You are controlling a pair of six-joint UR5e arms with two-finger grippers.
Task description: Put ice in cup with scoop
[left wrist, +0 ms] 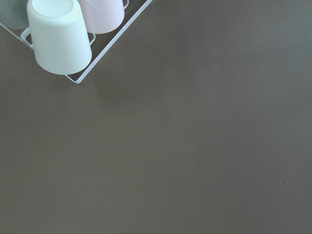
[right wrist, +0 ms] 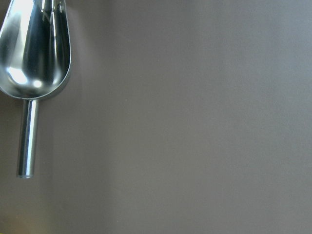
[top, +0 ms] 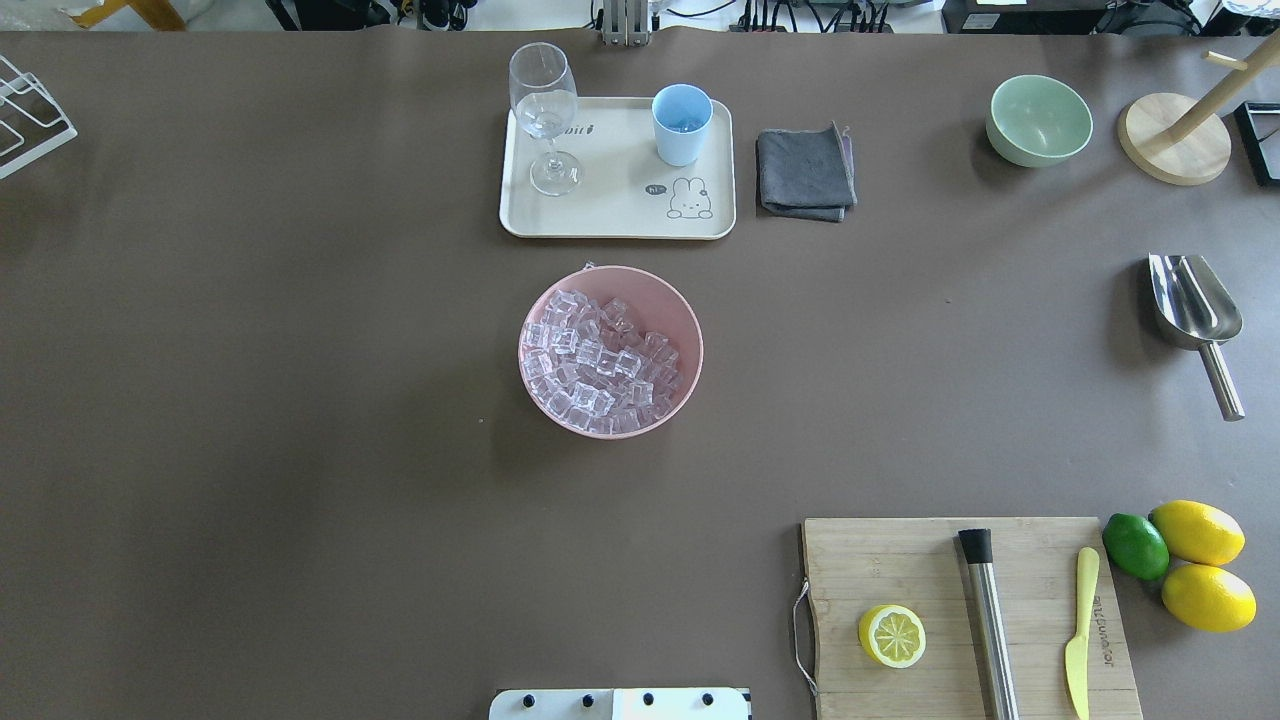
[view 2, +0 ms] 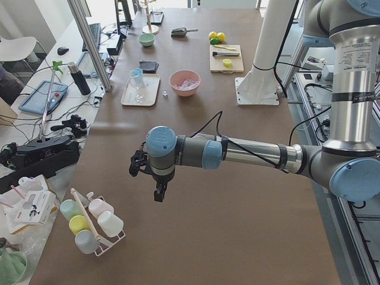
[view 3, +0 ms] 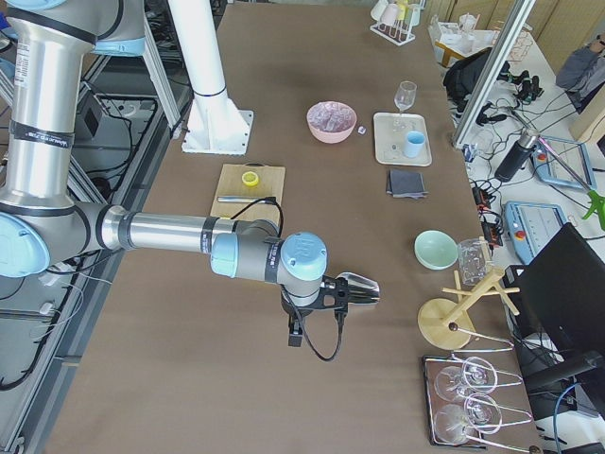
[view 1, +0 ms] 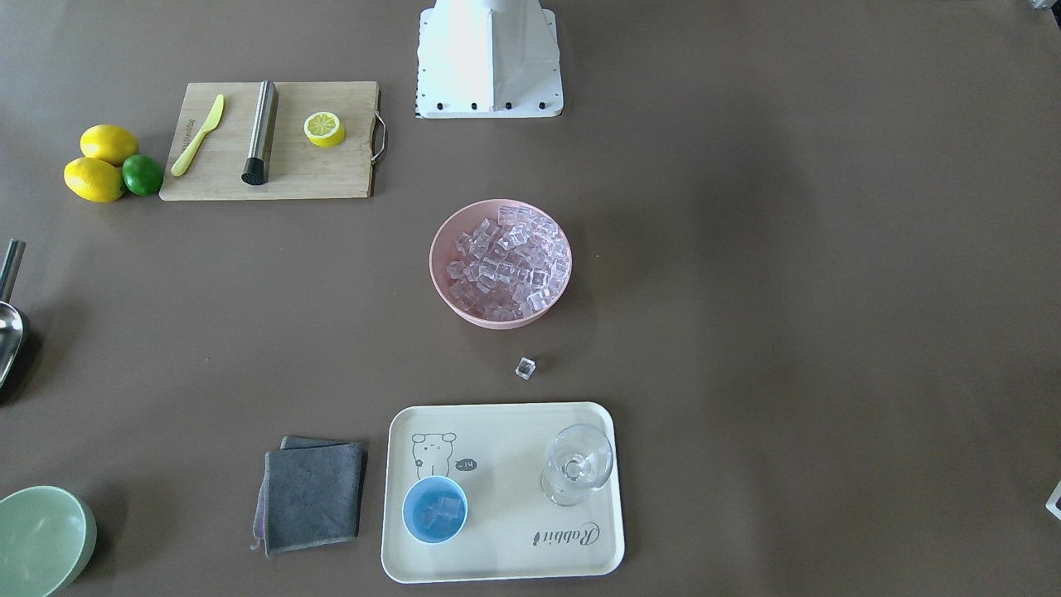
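Observation:
The steel scoop (top: 1195,305) lies on the table at the robot's right, bowl away from the robot; it also shows at the front view's left edge (view 1: 7,332) and in the right wrist view (right wrist: 36,53). The light-blue cup (view 1: 434,509) stands on the cream tray (view 1: 580,539) with a few ice cubes in it. The pink bowl (view 1: 433,257) holds many ice cubes (view 1: 507,261). One loose cube (view 1: 525,367) lies between bowl and tray. My left gripper (view 2: 135,165) hovers far out at the left end. My right gripper (view 3: 364,291) hovers by the scoop. I cannot tell whether either is open or shut.
A clear stemmed glass (view 1: 576,464) stands on the tray. A grey cloth (view 1: 311,497) and a pale green bowl (view 1: 41,539) lie nearby. A cutting board (view 1: 331,166) holds a steel cylinder (view 1: 259,133), a knife and a half lemon. A cup rack (left wrist: 58,39) stands at the left end.

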